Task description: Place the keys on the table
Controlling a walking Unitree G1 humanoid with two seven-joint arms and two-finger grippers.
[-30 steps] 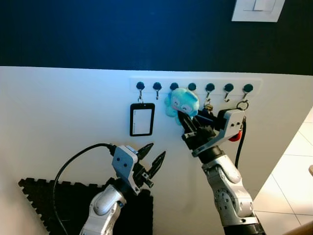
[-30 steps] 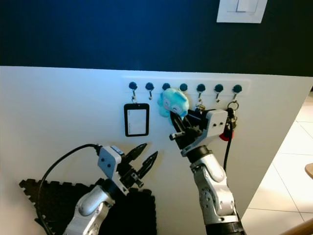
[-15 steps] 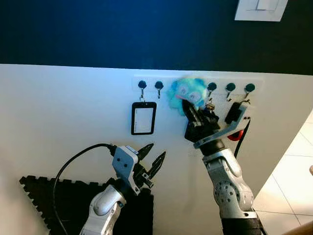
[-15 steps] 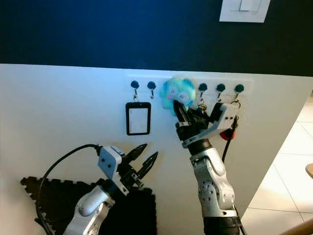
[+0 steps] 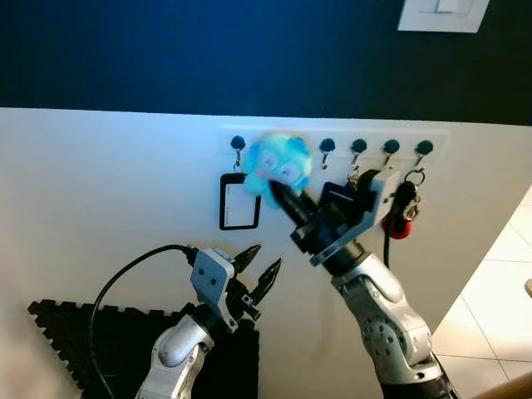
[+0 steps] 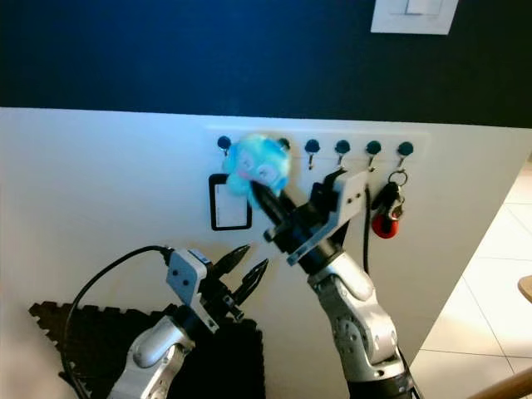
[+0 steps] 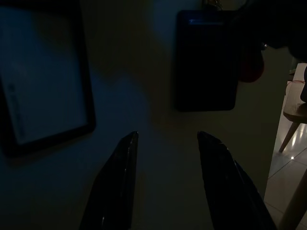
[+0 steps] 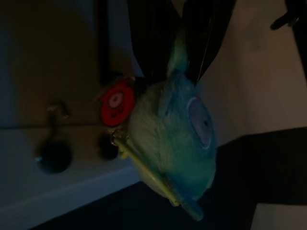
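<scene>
The keys hang on a light blue plush toy (image 5: 278, 165), blurred with motion. My right gripper (image 5: 280, 193) is shut on the plush from below and holds it in front of the white wall, off the hook rail (image 5: 332, 143) and over the second and third hooks. Along the right gripper's own fingers I see the plush (image 8: 177, 139) with a red round tag (image 8: 116, 101) beside it. Lower down and to the left, my left gripper (image 5: 264, 256) stands open with nothing between its fingers (image 7: 120, 182).
A black-framed badge holder (image 5: 238, 204) hangs from the leftmost hook, just left of the plush. A black fob with a red tag (image 5: 401, 224) hangs at the rail's right end. Black foam mats (image 5: 91, 341) lie below left. A light switch (image 5: 440, 15) sits top right.
My right gripper has lifted the plush off its hook and carried it left along the rail, close to the badge holder. The left gripper has not moved.
</scene>
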